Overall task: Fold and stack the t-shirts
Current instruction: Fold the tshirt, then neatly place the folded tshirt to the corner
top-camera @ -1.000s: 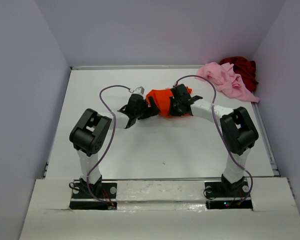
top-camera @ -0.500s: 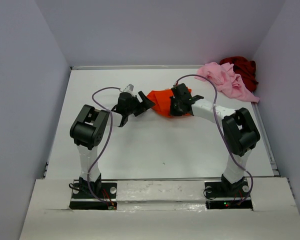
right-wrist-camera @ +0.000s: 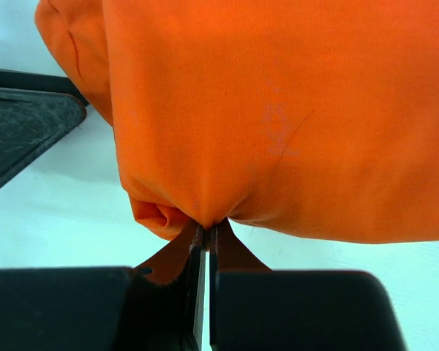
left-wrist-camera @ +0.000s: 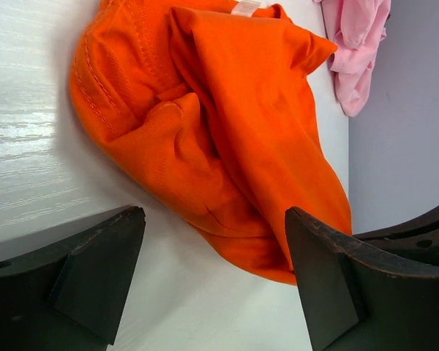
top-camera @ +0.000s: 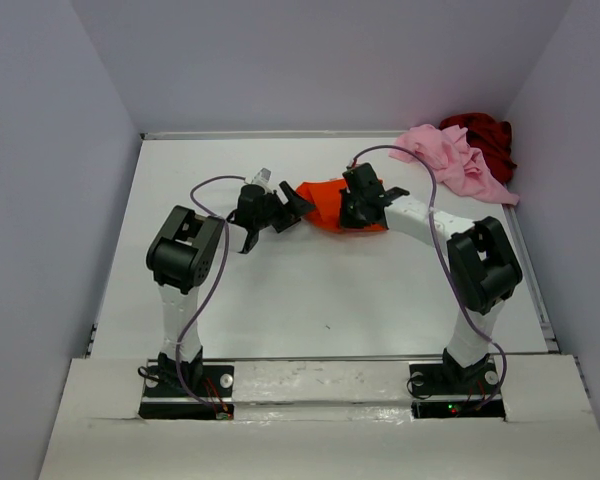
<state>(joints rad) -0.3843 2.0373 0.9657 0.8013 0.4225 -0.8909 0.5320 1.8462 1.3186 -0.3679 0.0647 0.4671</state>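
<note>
The bright orange t-shirt (top-camera: 325, 205) lies bunched in the middle of the white table (top-camera: 310, 290). My right gripper (top-camera: 348, 212) is shut on a pinch of its cloth, which shows in the right wrist view (right-wrist-camera: 271, 124) gathered between the fingertips. My left gripper (top-camera: 276, 218) is open just left of the shirt, jaws wide apart and empty; the orange t-shirt (left-wrist-camera: 205, 131) lies ahead of them. The light pink t-shirt (top-camera: 450, 160) and the dark red t-shirt (top-camera: 483, 135) are heaped at the back right corner.
Grey walls enclose the table at the back and both sides. The pink t-shirt (left-wrist-camera: 358, 51) shows at the top right of the left wrist view. Cables loop over both arms.
My left gripper has let go of the orange shirt and drawn back to the left, now open. My right gripper has kept its hold and shifted slightly back.
</note>
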